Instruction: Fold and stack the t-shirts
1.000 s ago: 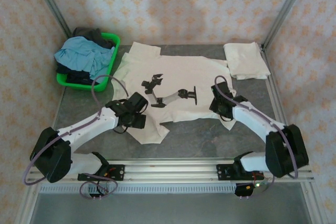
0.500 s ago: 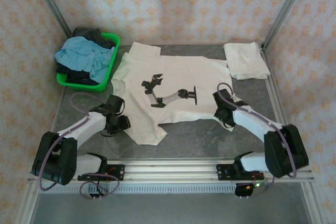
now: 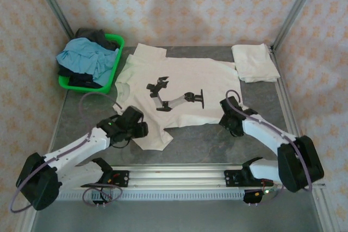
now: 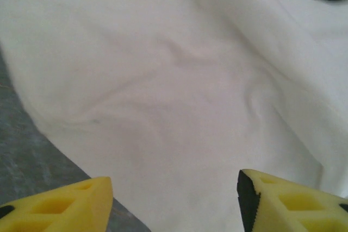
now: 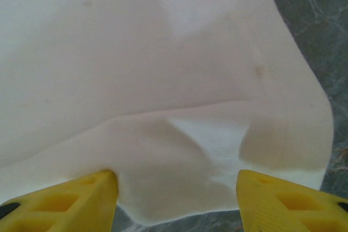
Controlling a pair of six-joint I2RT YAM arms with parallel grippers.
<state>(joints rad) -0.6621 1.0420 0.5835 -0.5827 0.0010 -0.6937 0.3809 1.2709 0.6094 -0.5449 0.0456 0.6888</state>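
A cream t-shirt [image 3: 179, 80] with a black robot-arm graphic [image 3: 174, 95] lies spread face up in the middle of the table. My left gripper [image 3: 142, 129] hovers over its near left corner, jaws open. In the left wrist view the yellow fingers [image 4: 70, 205] stand wide apart over flat fabric [image 4: 179, 91]. My right gripper [image 3: 227, 117] is at the shirt's near right edge, also open. In the right wrist view the fabric's edge [image 5: 179, 150] lies rumpled between the spread fingers [image 5: 293, 202]. A second cream t-shirt [image 3: 253, 62] lies folded at the back right.
A green basket [image 3: 117, 42] at the back left holds a light blue garment [image 3: 84, 55] and dark garments [image 3: 95, 35]. Grey table [image 3: 206, 145] shows in front of the shirt. Metal frame posts stand at the back corners and a rail runs along the near edge.
My left gripper swung off the shirt to the left, then came back to its near left corner. The right gripper shifted slightly nearer, and the shirt's near right corner now lies flatter.
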